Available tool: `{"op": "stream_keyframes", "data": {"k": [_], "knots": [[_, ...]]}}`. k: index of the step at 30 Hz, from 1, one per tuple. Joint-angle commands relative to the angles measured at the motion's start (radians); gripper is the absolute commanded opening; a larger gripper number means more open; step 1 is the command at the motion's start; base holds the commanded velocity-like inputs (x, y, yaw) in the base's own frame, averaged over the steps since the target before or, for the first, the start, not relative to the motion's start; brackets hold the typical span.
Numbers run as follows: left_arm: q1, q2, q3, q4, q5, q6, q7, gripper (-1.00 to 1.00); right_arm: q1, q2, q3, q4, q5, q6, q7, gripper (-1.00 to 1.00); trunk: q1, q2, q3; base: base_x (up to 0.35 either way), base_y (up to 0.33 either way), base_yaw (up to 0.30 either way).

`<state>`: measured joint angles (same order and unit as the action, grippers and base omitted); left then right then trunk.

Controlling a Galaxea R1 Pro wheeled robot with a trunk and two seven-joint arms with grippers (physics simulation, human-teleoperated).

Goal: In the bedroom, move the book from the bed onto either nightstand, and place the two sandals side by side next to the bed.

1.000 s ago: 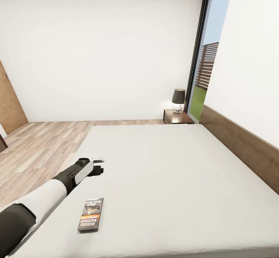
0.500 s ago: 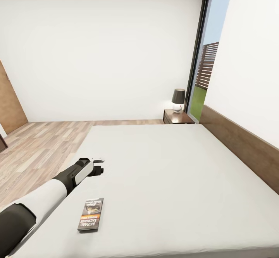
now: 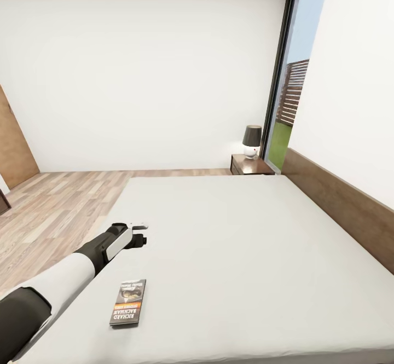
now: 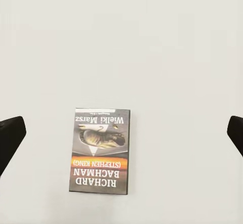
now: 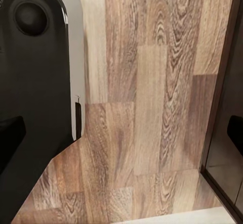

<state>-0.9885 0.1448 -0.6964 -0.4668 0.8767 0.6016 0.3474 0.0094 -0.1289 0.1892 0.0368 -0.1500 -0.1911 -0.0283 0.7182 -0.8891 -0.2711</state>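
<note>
Above the pale mattress, the left gripper (image 3: pixel 138 232) hangs with its jaws spread wide and nothing between them; in the left wrist view the two dark fingertips (image 4: pixel 10 139) sit at opposite edges of the picture, and the book (image 4: pixel 100 150) lies flat on the mattress between them, nearer one tip than the other and apart from both. From the head view the book (image 3: pixel 128 302) rests near the foot-side corner of the bed (image 3: pixel 246 243), closer to the robot than the gripper, which is held out beyond it. The right gripper's dark fingertips (image 5: pixel 11 138) also stand far apart and empty, pointed down at the wood-plank floor (image 5: pixel 147 107) beside the robot's own black and white body. The step in hand looks like the approach for picking up the book, with no grasp made yet. The next move likely calls for bringing the left jaws back and down over the book and centring them across its narrow width; a thin book lying flat on a soft surface may be hard to get under. Beyond the far side of the bed, a nightstand (image 3: pixel 257 167) carrying a lamp (image 3: pixel 252 140) stands by the window, well apart from the book. The sandals remain to be found.
</note>
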Motion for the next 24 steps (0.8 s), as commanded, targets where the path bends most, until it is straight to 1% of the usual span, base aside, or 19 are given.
{"op": "stream_keyframes", "data": {"k": [1,24], "knots": [[-0.001,0.002,-0.008,-0.003,0.011,0.002,0.009,1.00,-0.001,0.000,0.009,0.002,-0.010,-0.005,-0.001,1.00,0.000,-0.001,-0.001,0.000,0.000,0.000],[-0.001,-0.001,-0.008,-0.003,0.010,0.001,0.011,1.00,0.000,0.005,0.010,0.000,-0.010,-0.005,-0.001,1.00,0.000,-0.001,-0.001,-0.016,0.000,0.000]]}}
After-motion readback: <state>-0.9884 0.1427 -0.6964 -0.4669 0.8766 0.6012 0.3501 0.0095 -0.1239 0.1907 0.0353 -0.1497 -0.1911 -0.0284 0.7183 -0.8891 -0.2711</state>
